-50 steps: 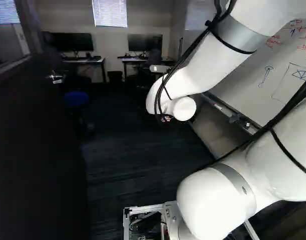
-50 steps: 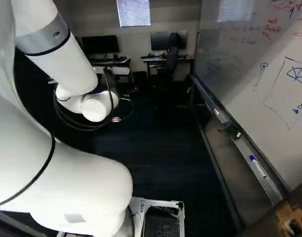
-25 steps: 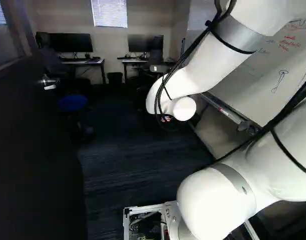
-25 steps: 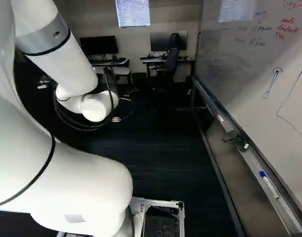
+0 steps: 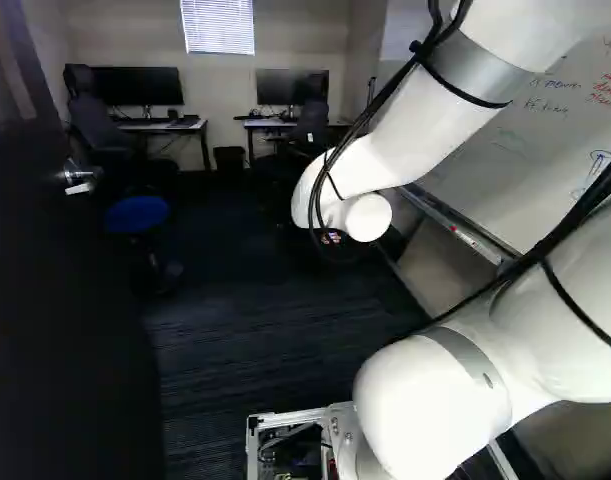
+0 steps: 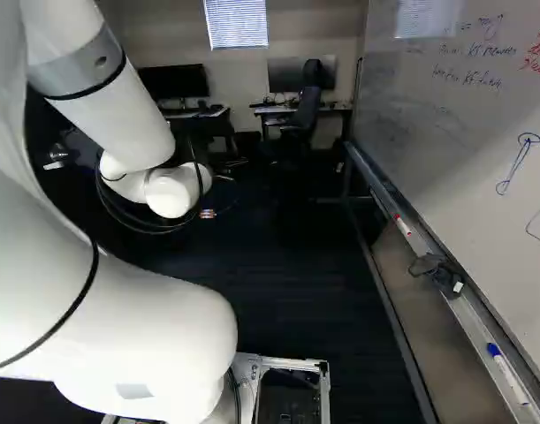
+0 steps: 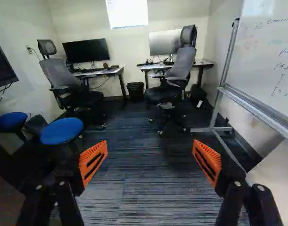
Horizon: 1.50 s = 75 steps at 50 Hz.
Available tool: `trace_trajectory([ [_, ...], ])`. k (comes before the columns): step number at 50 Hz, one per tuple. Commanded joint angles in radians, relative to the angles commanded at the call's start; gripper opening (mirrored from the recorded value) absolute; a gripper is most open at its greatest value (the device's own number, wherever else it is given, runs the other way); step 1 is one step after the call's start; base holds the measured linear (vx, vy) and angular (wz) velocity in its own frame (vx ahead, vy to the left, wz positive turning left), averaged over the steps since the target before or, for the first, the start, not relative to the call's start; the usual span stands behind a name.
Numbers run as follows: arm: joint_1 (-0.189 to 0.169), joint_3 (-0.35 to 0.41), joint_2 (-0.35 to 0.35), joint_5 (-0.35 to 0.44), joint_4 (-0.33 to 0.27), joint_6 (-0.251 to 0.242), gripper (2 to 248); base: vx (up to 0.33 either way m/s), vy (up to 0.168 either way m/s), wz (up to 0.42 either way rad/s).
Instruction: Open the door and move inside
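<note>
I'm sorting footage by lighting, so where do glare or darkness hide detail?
Wrist view: the window is blown out white. Right base view: a pale reflection, seemingly of the window, on the whiteboard, whose far part is shadowed. Left base view: the door is near black; only its handle glints.

- The arm is showing a smooth, glossy shell.
- The door handle is shining like polished metal.
- The whiteboard is looking smooth and glossy.
- Its frame is looking like dull metal.
- The carpet is looking matt, ribbed, like woven cloth.
</note>
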Motion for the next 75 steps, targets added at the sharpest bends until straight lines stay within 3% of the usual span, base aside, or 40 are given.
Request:
trace_trajectory([
  [75, 0.0, 0.0, 0.0, 0.0, 0.0, 0.0, 247, 0.186, 0.007, -0.005],
])
